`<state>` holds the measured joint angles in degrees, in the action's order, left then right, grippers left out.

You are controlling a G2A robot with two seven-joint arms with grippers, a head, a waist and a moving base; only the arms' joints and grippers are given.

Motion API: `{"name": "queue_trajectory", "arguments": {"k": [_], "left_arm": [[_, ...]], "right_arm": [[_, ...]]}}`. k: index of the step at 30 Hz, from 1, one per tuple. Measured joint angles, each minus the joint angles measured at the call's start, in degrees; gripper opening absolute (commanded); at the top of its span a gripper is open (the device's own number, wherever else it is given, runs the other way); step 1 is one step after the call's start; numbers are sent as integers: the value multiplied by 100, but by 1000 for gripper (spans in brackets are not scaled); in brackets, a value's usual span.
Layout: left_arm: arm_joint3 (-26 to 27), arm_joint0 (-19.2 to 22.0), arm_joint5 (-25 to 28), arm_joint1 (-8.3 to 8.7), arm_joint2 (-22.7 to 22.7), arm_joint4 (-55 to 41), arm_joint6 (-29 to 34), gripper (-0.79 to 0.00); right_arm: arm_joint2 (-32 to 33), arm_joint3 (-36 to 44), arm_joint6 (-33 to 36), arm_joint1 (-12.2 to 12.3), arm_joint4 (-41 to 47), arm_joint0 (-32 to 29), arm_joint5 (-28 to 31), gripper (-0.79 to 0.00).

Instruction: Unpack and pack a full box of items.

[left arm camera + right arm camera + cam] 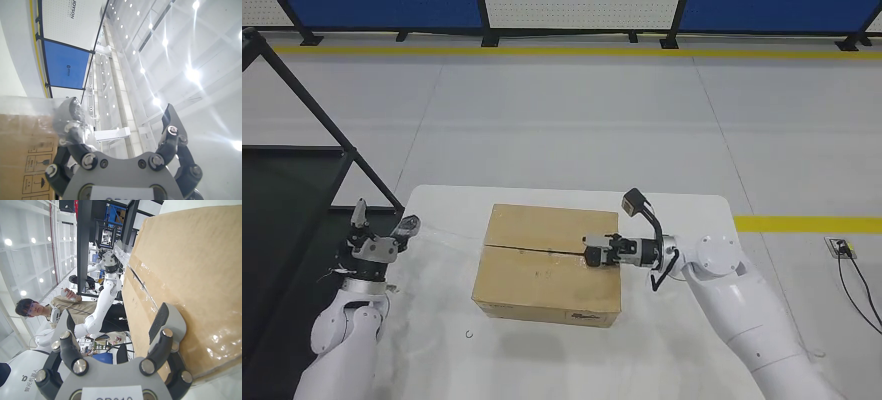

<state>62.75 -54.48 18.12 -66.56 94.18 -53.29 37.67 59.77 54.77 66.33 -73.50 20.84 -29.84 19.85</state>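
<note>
the closed brown cardboard box is sitting mid-way across the white bench, with its flaps meeting at a centre seam and hiding its contents. the right gripper is hovering low over the box top at that seam, jaws wide. the left gripper is pointing upward, well apart from the box's left side, jaws wide, with clear crinkled film clinging to one finger.

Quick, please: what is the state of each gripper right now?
Left gripper: open, holds nothing; clear tape clings to one finger.
Right gripper: open, with one finger against the top of the box.
</note>
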Motion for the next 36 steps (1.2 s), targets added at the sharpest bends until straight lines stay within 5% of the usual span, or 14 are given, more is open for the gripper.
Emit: {"name": "queue_trajectory", "arguments": {"k": [18, 36], "left_arm": [[1869, -546, 293, -1, 218, 334, -525, 0], [2669, -430, 472, -95, -292, 992, -1036, 0]], "right_arm": [[336, 156, -130, 147, -84, -192, -88, 0], [272, 62, -98, 154, -83, -139, -84, 0]]}}
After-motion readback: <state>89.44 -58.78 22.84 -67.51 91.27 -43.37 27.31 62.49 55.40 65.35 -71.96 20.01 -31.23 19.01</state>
